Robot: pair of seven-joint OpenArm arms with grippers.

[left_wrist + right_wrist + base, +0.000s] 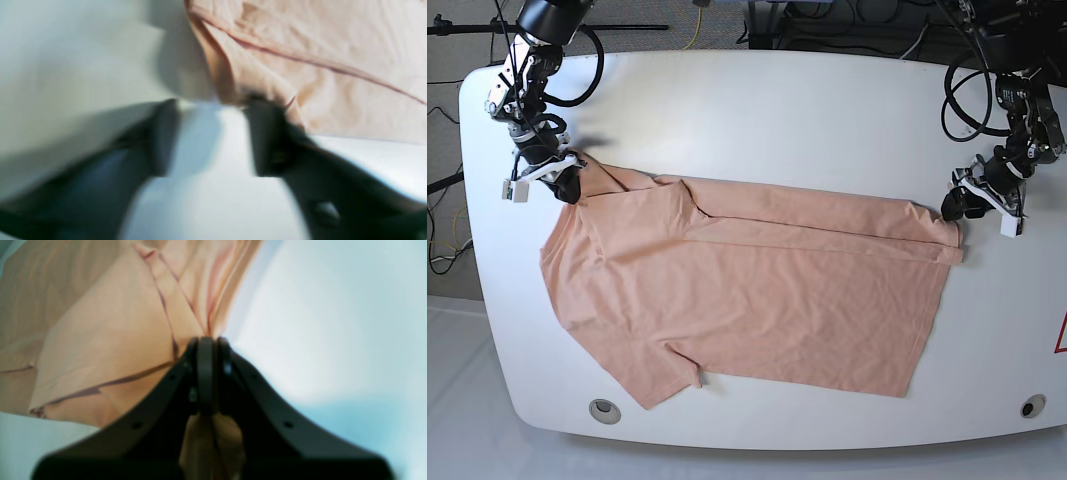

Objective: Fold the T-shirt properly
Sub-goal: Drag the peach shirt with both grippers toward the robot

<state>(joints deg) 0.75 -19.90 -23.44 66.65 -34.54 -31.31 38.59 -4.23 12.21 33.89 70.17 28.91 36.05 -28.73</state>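
The salmon-pink T-shirt [757, 300] lies spread across the white table [777, 110], its far edge folded over along a long crease. In the base view my right gripper [567, 185] sits at the shirt's far left corner. The right wrist view shows that gripper [210, 340] shut on a bunch of T-shirt cloth [106, 333], with fabric showing between the fingers. My left gripper [957, 207] is at the shirt's far right corner. In the blurred left wrist view this gripper [213, 103] is open with bare table in the gap. The T-shirt edge [333, 50] lies by its right fingertip [263, 113].
Two round holes [605, 410] [1030, 406] sit near the table's front edge. Cables [827, 15] and stands crowd the space behind the far edge. A red mark [1062, 335] shows at the right edge. The shirt's near sleeve [662, 380] reaches close to the front edge.
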